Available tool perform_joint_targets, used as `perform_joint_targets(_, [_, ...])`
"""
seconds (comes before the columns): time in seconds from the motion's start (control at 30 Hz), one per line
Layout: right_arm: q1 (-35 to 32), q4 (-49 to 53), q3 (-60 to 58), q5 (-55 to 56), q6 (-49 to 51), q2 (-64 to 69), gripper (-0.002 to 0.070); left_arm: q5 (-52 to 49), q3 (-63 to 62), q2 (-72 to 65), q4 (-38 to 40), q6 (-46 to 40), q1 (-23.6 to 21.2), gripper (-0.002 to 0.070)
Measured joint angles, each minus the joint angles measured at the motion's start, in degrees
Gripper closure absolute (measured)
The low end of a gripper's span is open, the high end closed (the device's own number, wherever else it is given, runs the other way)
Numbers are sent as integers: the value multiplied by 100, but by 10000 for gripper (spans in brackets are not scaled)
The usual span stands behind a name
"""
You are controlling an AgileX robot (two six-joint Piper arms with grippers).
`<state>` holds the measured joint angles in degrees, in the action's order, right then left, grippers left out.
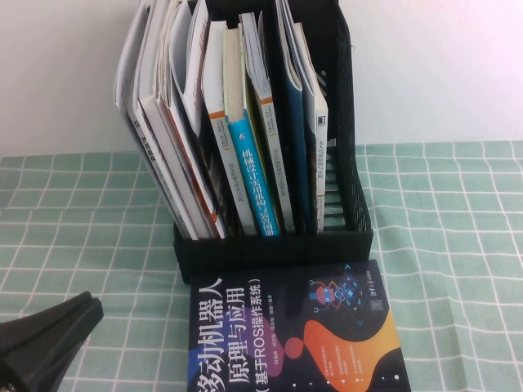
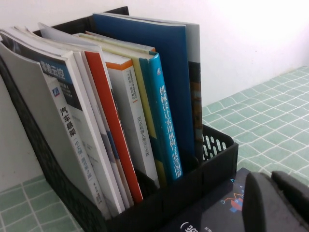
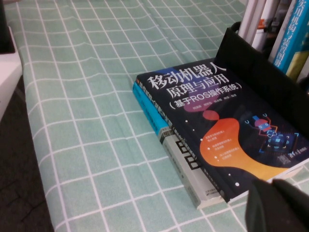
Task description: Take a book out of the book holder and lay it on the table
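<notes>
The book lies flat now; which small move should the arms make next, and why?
Probably only retreat: the book already lies flat on another book before the book holder. The shut right gripper hovers near its corner, holding nothing; the left gripper is beside it.

Left pincer (image 1: 45, 339) raised at the near left, state unclear. Right pincer (image 3: 280, 205) shut, empty.

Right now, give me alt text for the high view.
A dark book lies flat on another book on the green checked table, touching the front of the black book holder packed with upright books. The left claw sits at lower left.
</notes>
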<state>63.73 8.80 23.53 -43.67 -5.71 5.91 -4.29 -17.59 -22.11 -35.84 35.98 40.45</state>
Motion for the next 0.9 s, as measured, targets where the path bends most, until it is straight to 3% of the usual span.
perform_joint_targets(0.5, [0, -4, 0, 0, 0, 0, 678, -30, 0, 0, 6, 13, 0, 678])
perform_joint_targets(0.6, [0, -4, 0, 0, 0, 0, 678, -235, 0, 24, 612, 13, -21, 678])
perform_joint_targets(0.7, [0, -4, 0, 0, 0, 0, 678, -743, 0, 252, 1297, -178, -325, 678])
perform_joint_targets(0.9, [0, -4, 0, 0, 0, 0, 678, -1134, 361, 827, 2517, -1271, -1562, 678])
